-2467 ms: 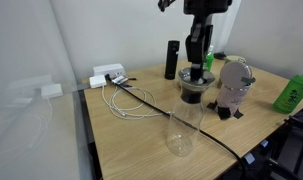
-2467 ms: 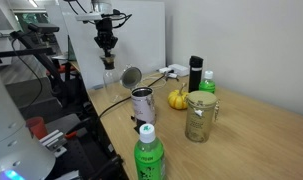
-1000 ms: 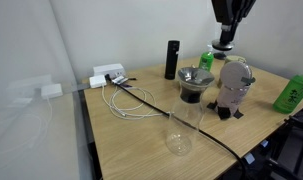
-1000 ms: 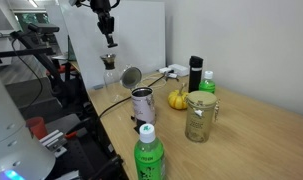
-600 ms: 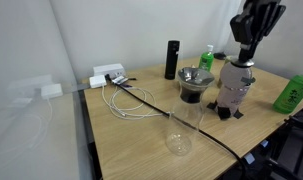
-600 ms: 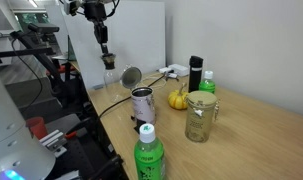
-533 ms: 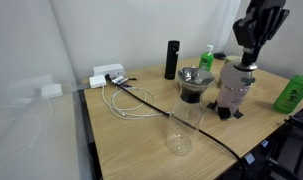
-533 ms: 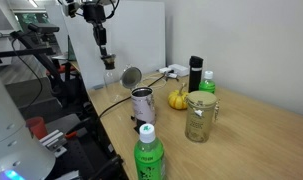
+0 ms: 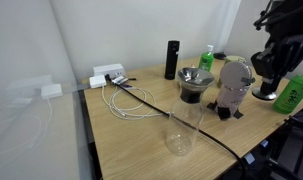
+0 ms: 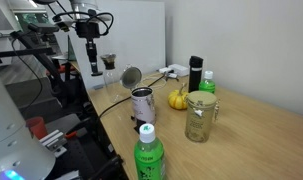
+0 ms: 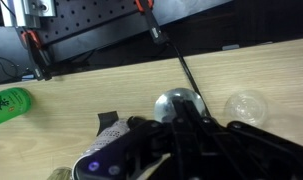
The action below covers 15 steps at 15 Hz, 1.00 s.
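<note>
Hanging above the counter (image 9: 121, 140) close to its edge, the fingers (image 9: 263, 88) are closed on the knob of a round silvery lid. The dark arm (image 9: 283, 25) comes down to them from the top corner of the picture. In an exterior view they stand between a grey metal vessel (image 9: 231, 86) and a green bottle (image 9: 291, 93), near both, touching neither, and clear of the wood. On the vessel's other side is a tall glass carafe (image 9: 181, 128); a black dripper (image 9: 194, 82) shows just above its mouth, though whether it sits on the carafe I cannot tell. A black cable (image 9: 221, 143) runs across the counter past the carafe's foot. Toward the wall stand a black cylinder (image 9: 172, 60) and a far green bottle (image 9: 208, 57), with a white power strip (image 9: 108, 76) and a loose white cord (image 9: 126, 100) further along. In an exterior view the fingers (image 10: 94, 62) point straight down, closed on the lid's knob, just beside a small glass with a dark top (image 10: 109, 68) in the picture; how far apart they are in depth is not clear. In the wrist view the fingers enter from the bottom as a dark blur over the round silvery lid (image 11: 178, 102), with a round glass rim (image 11: 244, 106) beside it and the green bottle (image 11: 6, 105) at the picture's left edge
</note>
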{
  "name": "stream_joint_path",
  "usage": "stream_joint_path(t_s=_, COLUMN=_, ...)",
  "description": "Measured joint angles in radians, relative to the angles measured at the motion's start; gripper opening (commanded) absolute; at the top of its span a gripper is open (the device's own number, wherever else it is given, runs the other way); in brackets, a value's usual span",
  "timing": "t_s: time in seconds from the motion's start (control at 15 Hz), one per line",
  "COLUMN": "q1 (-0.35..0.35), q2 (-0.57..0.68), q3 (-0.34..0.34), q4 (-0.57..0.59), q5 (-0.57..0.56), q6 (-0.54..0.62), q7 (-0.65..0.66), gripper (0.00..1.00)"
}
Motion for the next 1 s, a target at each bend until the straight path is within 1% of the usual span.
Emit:
stream_joint_path(t_s=0.4, q1=0.0, q2=-0.003, q3=0.0, q4=-0.003, q5=0.003, q6=0.01, q7=0.0, gripper=0.06)
stream_joint_path(t_s=0.47, q1=0.0, q2=-0.003, q3=0.0, q4=-0.003, q5=0.003, q6=0.01, q7=0.0, gripper=0.01)
stream_joint_path(t_s=0.73, q1=-0.001, q2=-0.003, q3=0.001, q4=-0.006, q5=0.003, q6=0.008, q7=0.001, gripper=0.01)
stream_joint_path(t_s=1.0, q1=-0.018, q2=-0.004, q3=-0.002, q4=-0.032, q5=0.005, q6=0.009, q7=0.02, gripper=0.01)
